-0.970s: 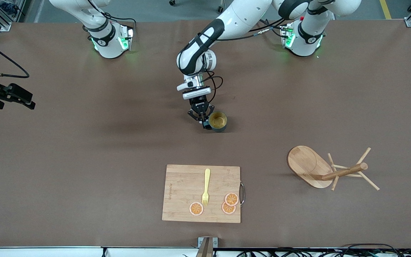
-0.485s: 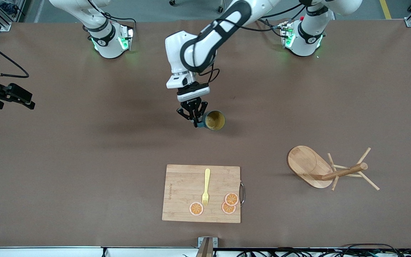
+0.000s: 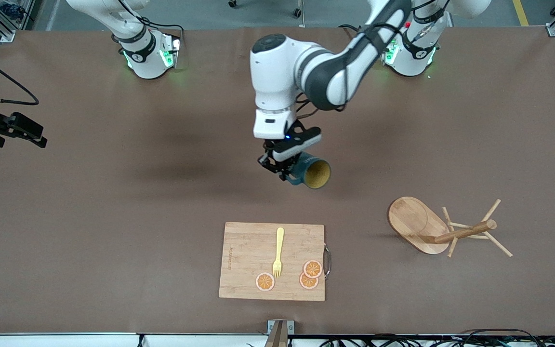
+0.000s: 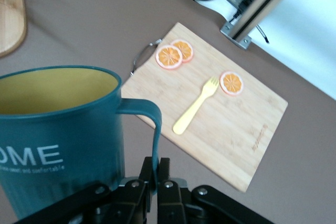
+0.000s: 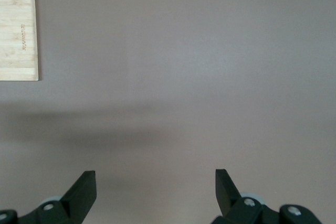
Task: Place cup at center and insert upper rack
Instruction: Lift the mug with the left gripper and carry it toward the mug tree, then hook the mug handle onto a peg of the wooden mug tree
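Left end effector (image 3: 284, 169) clamped on cup (image 3: 312, 171) handle, tilted, above table (image 3: 113, 202); unplaced. Rack (image 3: 443, 229) upright, untouched. Right end effector (image 5: 156, 190) open, waiting.

The table (image 3: 113, 217) is viewed from high above, facing the arm bases. The cutting board (image 3: 272, 261) is seen obliquely from close above in the left wrist view (image 4: 220, 114); its corner (image 5: 18, 35) is caught straight down in the right wrist view.

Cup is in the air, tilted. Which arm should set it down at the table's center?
Left. The left gripper is shut on the cup's handle, over the table's middle. The right gripper waits open at its own end of the table, holding nothing.
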### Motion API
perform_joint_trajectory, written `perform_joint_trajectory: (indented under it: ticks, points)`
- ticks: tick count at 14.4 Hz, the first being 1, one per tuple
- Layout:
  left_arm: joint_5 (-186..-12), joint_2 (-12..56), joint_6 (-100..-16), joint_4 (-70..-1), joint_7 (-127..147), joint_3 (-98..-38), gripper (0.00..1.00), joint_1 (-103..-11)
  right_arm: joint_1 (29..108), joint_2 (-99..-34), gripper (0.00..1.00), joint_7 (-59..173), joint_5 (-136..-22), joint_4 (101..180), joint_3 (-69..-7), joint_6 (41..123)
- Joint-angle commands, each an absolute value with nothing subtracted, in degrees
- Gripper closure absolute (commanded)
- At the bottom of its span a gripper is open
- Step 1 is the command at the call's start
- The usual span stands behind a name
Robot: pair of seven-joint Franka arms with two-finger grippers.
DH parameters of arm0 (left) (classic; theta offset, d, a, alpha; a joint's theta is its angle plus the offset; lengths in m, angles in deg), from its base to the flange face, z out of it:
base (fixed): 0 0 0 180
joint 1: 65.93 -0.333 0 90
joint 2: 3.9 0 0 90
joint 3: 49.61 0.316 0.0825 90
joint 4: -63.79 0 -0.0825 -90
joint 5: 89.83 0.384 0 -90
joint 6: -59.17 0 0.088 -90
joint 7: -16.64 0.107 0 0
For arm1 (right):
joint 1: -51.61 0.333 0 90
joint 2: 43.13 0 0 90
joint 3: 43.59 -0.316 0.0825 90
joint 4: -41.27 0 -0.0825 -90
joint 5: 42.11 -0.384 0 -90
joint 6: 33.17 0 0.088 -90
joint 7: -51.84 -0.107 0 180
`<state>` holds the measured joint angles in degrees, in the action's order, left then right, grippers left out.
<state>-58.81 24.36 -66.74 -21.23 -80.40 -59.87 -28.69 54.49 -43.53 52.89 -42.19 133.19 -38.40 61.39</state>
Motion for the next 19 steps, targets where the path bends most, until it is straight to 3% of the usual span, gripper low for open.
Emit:
perform_joint_trajectory:
  ticks: [1,13,19]
  points:
    - [-68.16,21.25,-67.31,-21.82,-74.09,-60.43,1.00,-34.18,54.51,-42.52,0.00,53.34,-41.58,133.64,-38.41,61.75]
    - [-119.06,18.69,-62.66,-20.85,-57.55,-60.34,1.00,-58.52,54.42,-42.69,0.00,53.43,-41.40,132.94,-38.32,61.57]
    - [-124.19,19.92,-61.68,-20.85,-57.19,-60.34,1.00,-66.61,54.42,-42.69,0.00,53.43,-41.40,132.94,-38.32,61.48]
